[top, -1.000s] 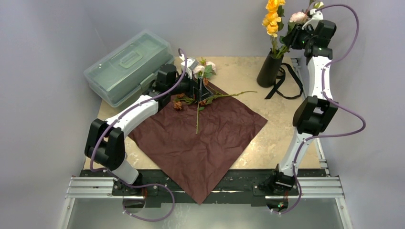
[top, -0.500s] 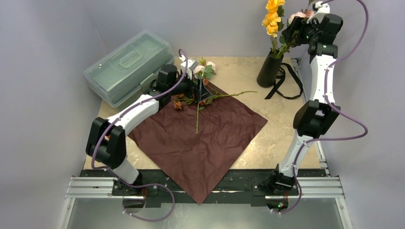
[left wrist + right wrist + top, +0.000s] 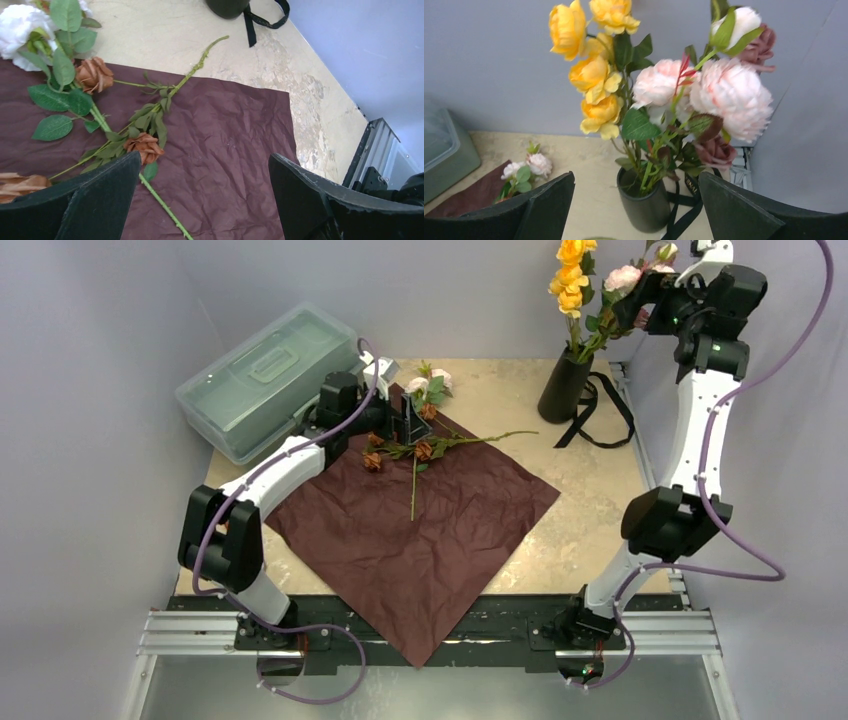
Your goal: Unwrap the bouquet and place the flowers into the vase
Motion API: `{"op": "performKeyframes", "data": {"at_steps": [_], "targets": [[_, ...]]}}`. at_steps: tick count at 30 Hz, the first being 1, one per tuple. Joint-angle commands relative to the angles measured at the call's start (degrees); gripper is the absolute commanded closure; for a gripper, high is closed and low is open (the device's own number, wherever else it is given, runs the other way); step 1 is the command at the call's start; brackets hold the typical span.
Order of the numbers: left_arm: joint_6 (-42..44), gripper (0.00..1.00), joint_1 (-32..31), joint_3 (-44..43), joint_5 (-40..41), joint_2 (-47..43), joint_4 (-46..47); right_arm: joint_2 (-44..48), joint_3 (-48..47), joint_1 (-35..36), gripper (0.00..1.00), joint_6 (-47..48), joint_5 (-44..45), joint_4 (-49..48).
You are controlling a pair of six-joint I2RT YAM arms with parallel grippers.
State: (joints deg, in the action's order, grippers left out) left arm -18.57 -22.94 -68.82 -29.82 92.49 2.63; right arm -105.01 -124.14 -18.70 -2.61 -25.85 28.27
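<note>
Nearest, opened out flat with one corner hanging over the front rail: the maroon paper point(image 3: 420, 540), already off the stems and serving as a mat on the table point(image 3: 600, 520); judging by that, unwrapping done and the transfer partway through; on the far part of the sheet, a few loose flowers point(image 3: 145, 146) lying on their sides, dusky-red heads and leafy green stems crossing, one long stem point(image 3: 413, 485) pointing toward the near edge, a cream-pink head point(image 3: 428, 386) just past the paper's far corner; probably spread like this for picking single stems off one at a time; poised well above them, the left gripper point(image 3: 204, 159), fingers wide apart and holding nothing, one dusky bloom just beside the tip of one finger point(image 3: 100, 200), a green stem running through the gap in the wrist view, no contact with the paper; likely next, a drop and a close on a stem below its head; off to the far left, a translucent lidded box point(image 3: 270, 375); at the far right, the black vase point(image 3: 565, 388), upright, with yellow and pink placed flowers point(image 3: 572, 275) standing in it, a black ribbon point(image 3: 600, 418) loose on the table at its foot; high beside those blooms, the right gripper point(image 3: 636, 176), fingers spread and empty, clear of the bunch, vase framed between them in its own view but well beyond
</note>
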Motion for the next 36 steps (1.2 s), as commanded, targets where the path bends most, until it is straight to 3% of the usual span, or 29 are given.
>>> {"op": "performKeyframes", "data": {"at_steps": [1,8,15,22,28,36], "targets": [[-3.09,0.0,2.74,0.95,-1.62,-0.2,3.39,5.22,2.91,0.75,0.02,4.83,-4.88,5.81],[-4.13,0.0,5.65,1.06,-4.45,-0.97,3.71,5.21,-0.16,7.29,0.02,17.82,-7.51,18.58],[-6.15,0.0,9.12,2.38,-9.89,-4.03,3.51,-3.69,-11.83,19.82,0.02,34.78,-2.18,35.26],[-5.61,0.0,14.39,3.87,-14.08,-10.16,1.32,-8.55,-7.32,32.58,0.02,44.53,5.67,33.92],[-0.33,0.0,18.71,0.99,-15.29,-16.13,-0.57,-16.19,-7.89,39.65,0.03,47.85,10.28,32.14],[-1.41,0.01,23.99,-1.06,-15.25,-19.75,-2.53,-24.03,-7.12,46.23,0.07,51.03,15.69,30.37]]}}
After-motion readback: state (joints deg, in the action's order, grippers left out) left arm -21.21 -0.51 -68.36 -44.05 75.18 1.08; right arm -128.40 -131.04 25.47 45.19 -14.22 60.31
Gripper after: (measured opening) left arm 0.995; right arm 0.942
